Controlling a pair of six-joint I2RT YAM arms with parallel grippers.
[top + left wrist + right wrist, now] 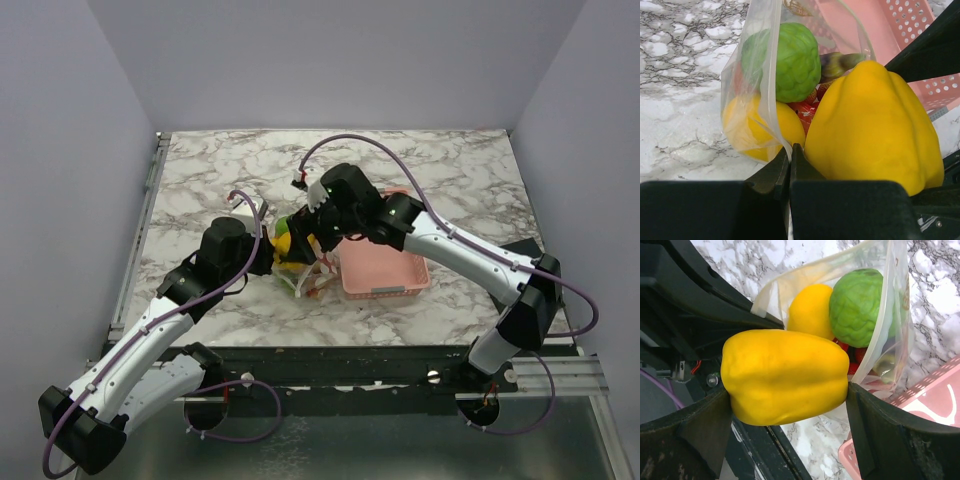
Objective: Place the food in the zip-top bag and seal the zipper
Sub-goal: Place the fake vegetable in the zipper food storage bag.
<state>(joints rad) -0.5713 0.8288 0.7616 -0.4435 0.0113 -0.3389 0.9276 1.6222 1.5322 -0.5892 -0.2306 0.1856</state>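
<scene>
Right wrist view: yellow pepper (785,375) is clamped by the right gripper (790,407), jaws spread wide, at the bag (895,305) mouth. Bag edge is pinched by the left gripper (790,157), jaws pressed together, mid-bench (200,190), beside the basket (385,270).

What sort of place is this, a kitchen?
Likely a robot test booth, not a kitchen: plain walls box in a marble-patterned table, two robot arms are bolted at its edge, and the food looks like toys.
</scene>
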